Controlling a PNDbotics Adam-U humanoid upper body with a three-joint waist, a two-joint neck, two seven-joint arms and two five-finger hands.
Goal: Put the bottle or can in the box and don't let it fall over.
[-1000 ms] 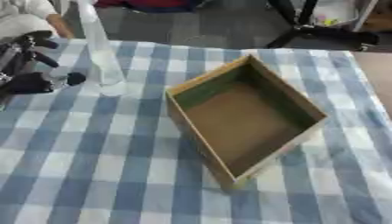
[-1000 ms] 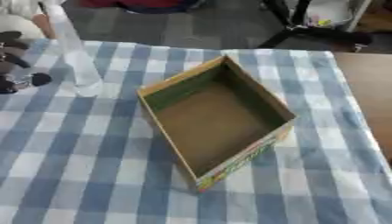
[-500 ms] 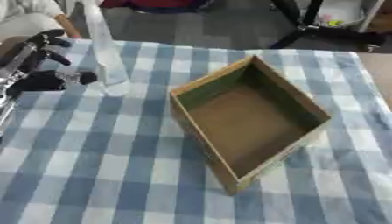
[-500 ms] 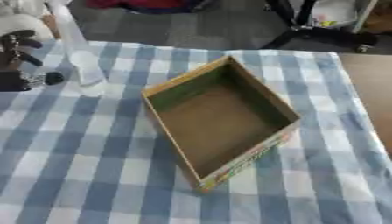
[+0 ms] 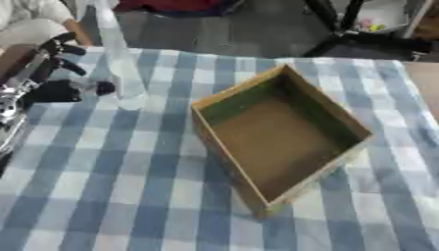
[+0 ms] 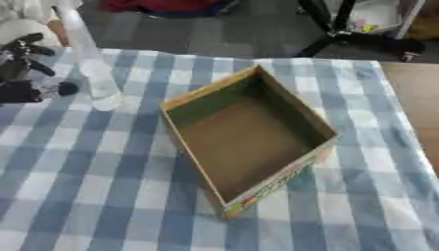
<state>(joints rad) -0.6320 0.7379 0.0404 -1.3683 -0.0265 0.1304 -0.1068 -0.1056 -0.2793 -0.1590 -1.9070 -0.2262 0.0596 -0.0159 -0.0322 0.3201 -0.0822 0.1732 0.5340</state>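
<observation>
At the table's far left, the left hand (image 5: pixel 53 73), fingers spread open, sits just left of the upright clear bottle (image 5: pixel 118 63); the cardboard box (image 5: pixel 283 142) lies rightward

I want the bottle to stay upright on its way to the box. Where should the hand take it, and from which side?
Probably round the wider lower body of the bottle, from its left, where the left hand already is, fingers open. The bottle stands upright, tall and narrowing upward, so a low sideways grip should tip it least. The box lies open to its right.
</observation>
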